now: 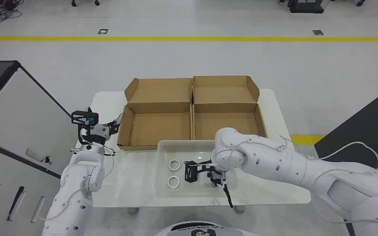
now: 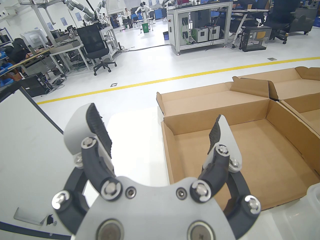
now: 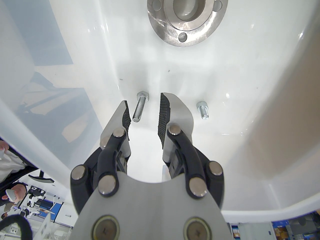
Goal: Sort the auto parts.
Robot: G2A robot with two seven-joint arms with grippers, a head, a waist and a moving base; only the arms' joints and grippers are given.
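Left hand [image 2: 157,123] spread wide; right hand [image 3: 143,99] angled down, narrowly parted.

Glossy white plastic tray [image 3: 250,76], scuffed metal flange [image 3: 162,26], shiny threaded bolt [image 3: 140,107], matt cardboard box [image 2: 250,151]

Colour-wise it's pretty plain: the tray [image 3: 250,88] is glossy white, the long bolt [image 3: 139,107] and short bolt [image 3: 203,110] are shiny silver, the flange [image 3: 160,13] a duller scuffed grey metal. The cardboard boxes [image 1: 155,127] are plain brown. The right gripper [image 3: 144,99] and left gripper [image 2: 155,111] both have silver fingers [image 3: 182,111] with black ridged pads [image 3: 163,116]. The floor [image 1: 177,59] is pale grey with a yellow stripe [image 1: 189,39].
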